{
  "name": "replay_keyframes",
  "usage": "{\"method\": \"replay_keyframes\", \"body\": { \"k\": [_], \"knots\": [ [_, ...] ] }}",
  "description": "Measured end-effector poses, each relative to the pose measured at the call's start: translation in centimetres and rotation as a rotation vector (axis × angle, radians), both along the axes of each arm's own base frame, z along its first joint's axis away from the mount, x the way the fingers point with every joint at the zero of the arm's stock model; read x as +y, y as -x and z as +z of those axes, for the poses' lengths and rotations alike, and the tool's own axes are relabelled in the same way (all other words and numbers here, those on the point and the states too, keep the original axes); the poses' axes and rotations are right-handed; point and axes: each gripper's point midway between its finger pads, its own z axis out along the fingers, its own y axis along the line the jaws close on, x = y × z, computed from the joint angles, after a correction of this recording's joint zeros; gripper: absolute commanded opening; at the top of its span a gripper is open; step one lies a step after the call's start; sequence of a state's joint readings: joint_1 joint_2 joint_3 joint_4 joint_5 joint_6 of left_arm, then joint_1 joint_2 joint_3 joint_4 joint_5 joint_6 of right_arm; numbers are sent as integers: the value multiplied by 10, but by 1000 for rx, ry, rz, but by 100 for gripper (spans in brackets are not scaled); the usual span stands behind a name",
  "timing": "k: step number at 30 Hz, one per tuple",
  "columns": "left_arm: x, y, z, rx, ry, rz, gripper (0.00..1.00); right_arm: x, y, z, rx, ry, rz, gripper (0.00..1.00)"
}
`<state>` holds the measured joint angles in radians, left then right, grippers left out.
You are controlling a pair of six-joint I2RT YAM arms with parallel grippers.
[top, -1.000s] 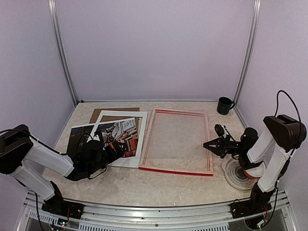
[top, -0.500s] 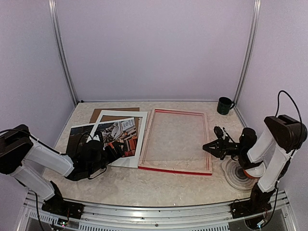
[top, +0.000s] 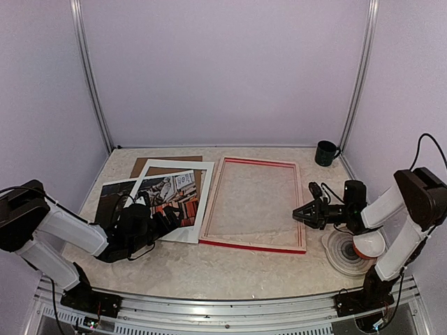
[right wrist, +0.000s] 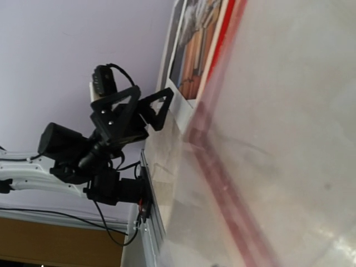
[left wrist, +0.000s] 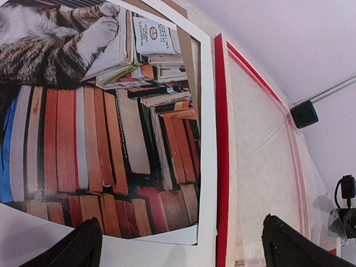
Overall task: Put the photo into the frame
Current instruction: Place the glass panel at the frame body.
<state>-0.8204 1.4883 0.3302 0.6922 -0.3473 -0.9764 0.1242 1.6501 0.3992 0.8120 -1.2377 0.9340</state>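
Observation:
The photo (top: 174, 199), a tabby cat on stacked books, lies left of centre under a white mat (top: 204, 199). The red frame (top: 300, 202) lies flat beside it with a clear sheet in it. My left gripper (top: 166, 222) stands open over the photo's near right corner. In the left wrist view its fingers (left wrist: 78, 247) straddle the photo (left wrist: 83, 139), the mat (left wrist: 207, 139) and the frame's red edge (left wrist: 221, 139). My right gripper (top: 304, 213) is at the frame's right rail. The right wrist view shows none of its own fingers, but the blurred frame (right wrist: 222, 189) and clear sheet, with my left arm beyond.
A brown backing board (top: 150, 164) pokes out behind the mat. A dark mug (top: 325, 152) stands at the back right. Clear dishes (top: 342, 252) and a red-and-white bowl (top: 368, 244) sit near the right arm. Walls close in on three sides.
The frame has slid a little to the left with my right gripper moving left at its right rail. The left arm has not moved.

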Motion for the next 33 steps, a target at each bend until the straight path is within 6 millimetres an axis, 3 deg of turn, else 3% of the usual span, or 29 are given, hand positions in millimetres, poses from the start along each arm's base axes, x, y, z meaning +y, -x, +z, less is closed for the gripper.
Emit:
{"method": "replay_keyframes", "body": {
  "k": [4,9,11,22,33],
  "knots": [
    [0,0,0,1,1,1,99,0,0,-5,-2,14,-2,35],
    [0,0,-2,5,-1,0,99,-1,-4,-9,-10,38,-7,55],
    [0,0,-2,6,-2,0,99,-1,-8,-11,-16,57,-14,58],
    [-2,2,-2,6,-2,-5,99,-6,-27,-23,-26,152,-72,63],
    [-4,1,-1,4,0,-10,99,-7,-58,-29,-40,198,-113,57]
  ]
}}
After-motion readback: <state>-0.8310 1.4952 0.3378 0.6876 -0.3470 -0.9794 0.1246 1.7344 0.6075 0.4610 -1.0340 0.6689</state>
